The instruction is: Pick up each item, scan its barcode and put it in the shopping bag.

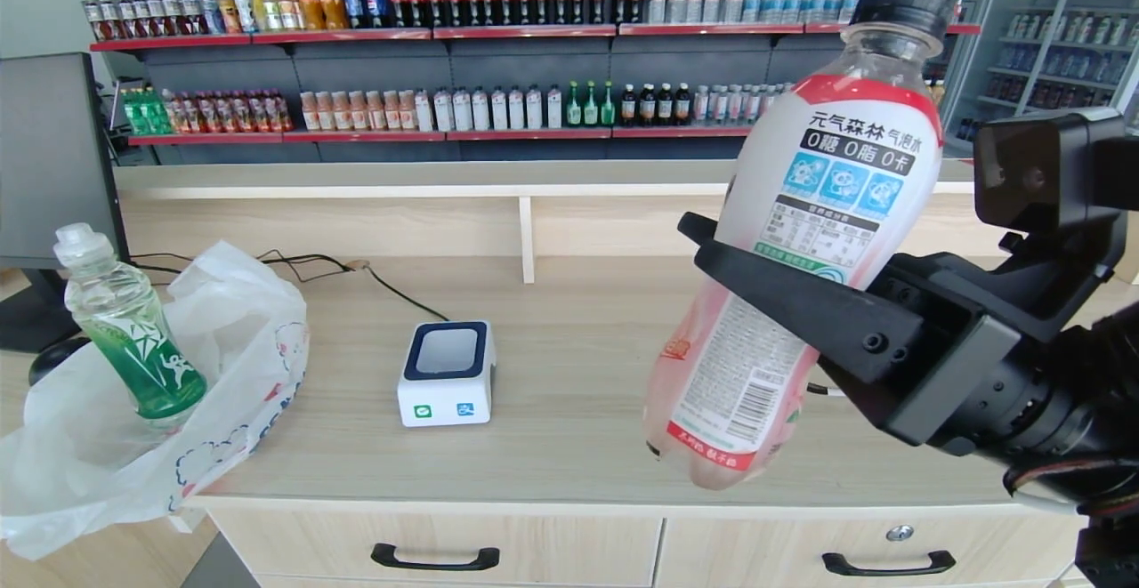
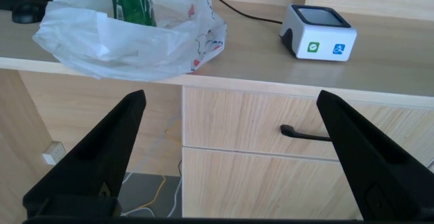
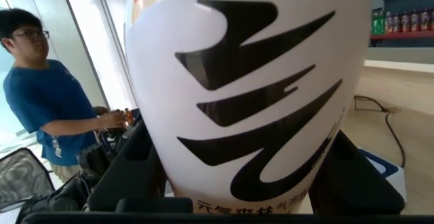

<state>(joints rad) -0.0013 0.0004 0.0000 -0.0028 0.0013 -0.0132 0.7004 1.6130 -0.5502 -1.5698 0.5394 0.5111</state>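
My right gripper (image 1: 783,290) is shut on a pink drink bottle (image 1: 792,241) with a black cap, held tilted high above the right side of the counter, barcode side facing me. In the right wrist view the bottle's white label (image 3: 251,95) sits close between the fingers. A white barcode scanner (image 1: 445,373) with a dark-framed window rests mid-counter, left of the bottle. A white plastic shopping bag (image 1: 116,428) lies at the counter's left end with a green bottle (image 1: 125,326) standing in it. My left gripper (image 2: 230,156) is held open in front of the counter, facing the drawers, with bag (image 2: 129,34) and scanner (image 2: 319,34) beyond.
The wooden counter (image 1: 569,392) has drawers with black handles (image 1: 434,558) along its front. A black cable (image 1: 356,272) runs from the scanner to the back left. A monitor (image 1: 49,152) stands at the far left. Shelves of drinks (image 1: 498,54) line the wall behind.
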